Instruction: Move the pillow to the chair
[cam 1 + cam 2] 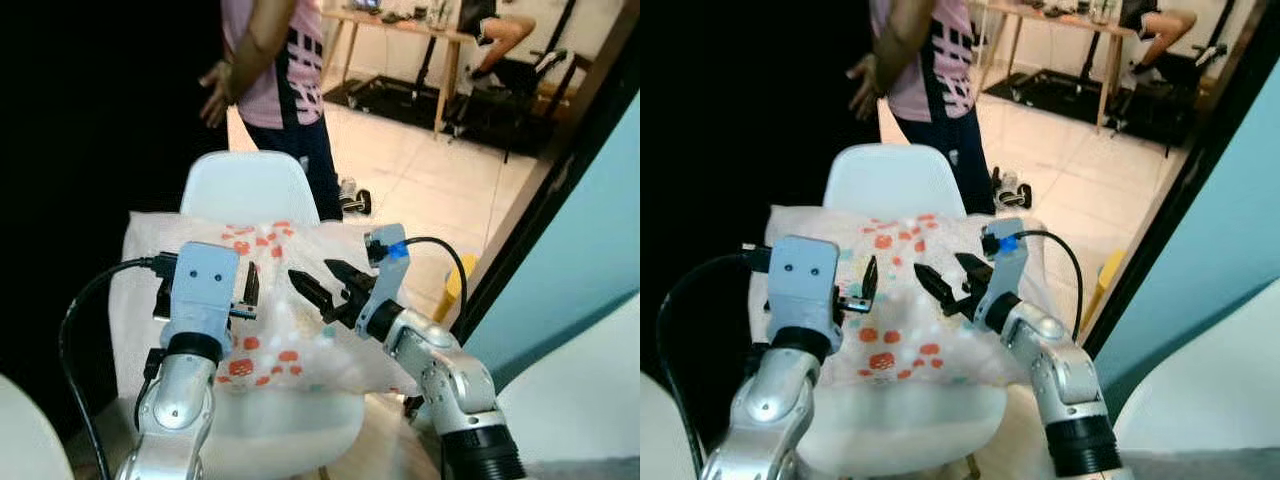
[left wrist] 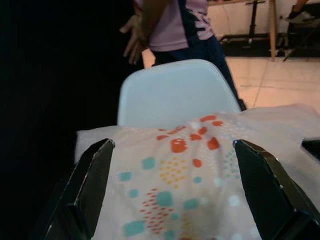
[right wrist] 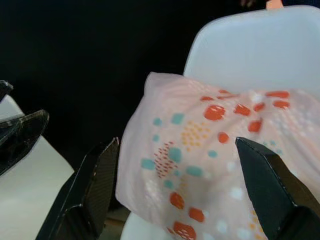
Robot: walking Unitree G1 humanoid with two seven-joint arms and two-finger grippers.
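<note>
Both silver arms reach forward side by side. The left gripper (image 1: 248, 290) sits at about 9 o'clock of the right gripper (image 1: 322, 282), near it but apart. Each has its two black fingers spread wide, holding nothing, and the right one's fingertips point toward 10 o'clock.

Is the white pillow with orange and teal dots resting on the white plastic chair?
Touching. In the left eye view the pillow lies across the chair, its seat showing just under the pillow's lower edge, backrest rising behind.
</note>
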